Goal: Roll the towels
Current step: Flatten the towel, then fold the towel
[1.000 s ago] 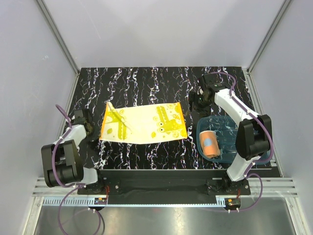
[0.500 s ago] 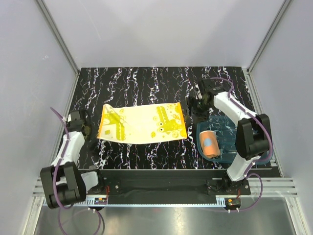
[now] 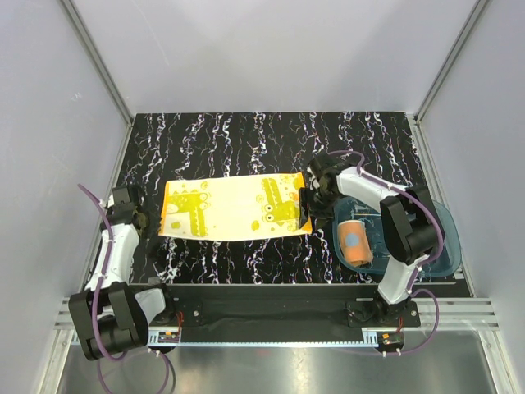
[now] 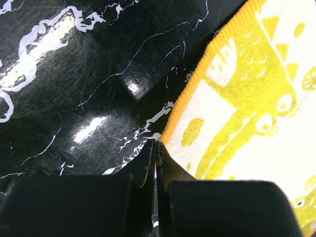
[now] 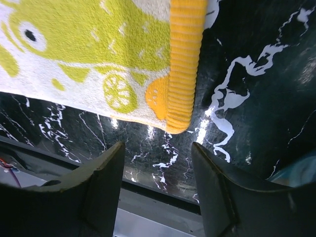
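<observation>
Two towels share the black, white-veined marble table [image 3: 246,139], which is boxed in by plain grey walls [image 3: 271,49]. Off to the right sits a translucent blue plastic tray [image 3: 439,238]. At its left end lies the orange towel with a light-blue dot [image 3: 354,243], wound into a short roll. The right arm reaches across the tray's far-left rim, hiding part of that rim from above.

The yellow-and-white patterned cloth towel [image 3: 234,209] lies spread flat in the middle of the table, its long side running left to right. It has orange ribbed hems at both short ends and yellow-green cartoon shapes printed on a pale ground. The right hand [image 5: 157,145] is open, its two fingers standing apart low over the table, with the towel's near right corner just beyond their tips. The left hand [image 4: 155,148] is closed, its fingertips pressed together right at the left orange hem. Whether any cloth is caught between them cannot be told.
</observation>
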Available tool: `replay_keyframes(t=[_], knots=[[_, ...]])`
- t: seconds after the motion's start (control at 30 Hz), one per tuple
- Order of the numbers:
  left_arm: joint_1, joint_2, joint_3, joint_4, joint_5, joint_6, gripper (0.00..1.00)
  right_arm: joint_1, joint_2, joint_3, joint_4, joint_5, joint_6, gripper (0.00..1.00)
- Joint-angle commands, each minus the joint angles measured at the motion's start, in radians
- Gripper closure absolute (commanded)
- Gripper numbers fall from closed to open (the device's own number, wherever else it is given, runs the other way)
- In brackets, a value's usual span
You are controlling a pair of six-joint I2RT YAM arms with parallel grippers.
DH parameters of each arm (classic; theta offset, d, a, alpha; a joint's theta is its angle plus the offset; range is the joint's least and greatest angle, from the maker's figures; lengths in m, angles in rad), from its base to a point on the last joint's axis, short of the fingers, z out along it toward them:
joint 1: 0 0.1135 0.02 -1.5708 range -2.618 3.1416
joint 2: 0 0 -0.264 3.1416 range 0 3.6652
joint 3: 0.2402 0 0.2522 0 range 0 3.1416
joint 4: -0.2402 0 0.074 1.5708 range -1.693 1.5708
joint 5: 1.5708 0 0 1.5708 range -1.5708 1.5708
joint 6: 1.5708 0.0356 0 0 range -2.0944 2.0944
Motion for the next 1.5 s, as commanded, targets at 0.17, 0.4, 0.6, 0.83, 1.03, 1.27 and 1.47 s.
replay_keyframes(t=[0.17, 0.4, 0.6, 0.83, 1.03, 1.27, 1.47], knots=[[0.011, -0.041, 0.025, -0.004, -0.017, 0.018, 1.0, 0.011, 0.006, -0.039, 0.019, 0.078, 0.029, 0.38], [0.009, -0.043, 0.022, -0.004, -0.006, 0.019, 1.0, 0.011, 0.053, -0.044, 0.068, 0.064, 0.048, 0.45], [0.011, -0.054, 0.03, -0.016, 0.006, 0.026, 1.0, 0.024, 0.075, -0.049, 0.096, 0.052, 0.06, 0.57], [0.011, -0.09, 0.051, -0.055, 0.039, 0.044, 1.0, 0.025, 0.027, -0.076, 0.104, 0.052, 0.06, 0.95], [0.011, -0.133, 0.076, -0.119, 0.049, 0.059, 1.0, 0.024, -0.084, -0.099, 0.053, 0.073, 0.077, 1.0], [0.009, -0.153, 0.119, -0.158, 0.108, 0.084, 1.0, 0.024, -0.19, -0.058, -0.017, 0.084, 0.085, 1.0], [0.009, -0.09, 0.18, -0.162, 0.097, 0.121, 1.0, 0.022, -0.143, 0.051, -0.059, 0.108, 0.071, 1.0]])
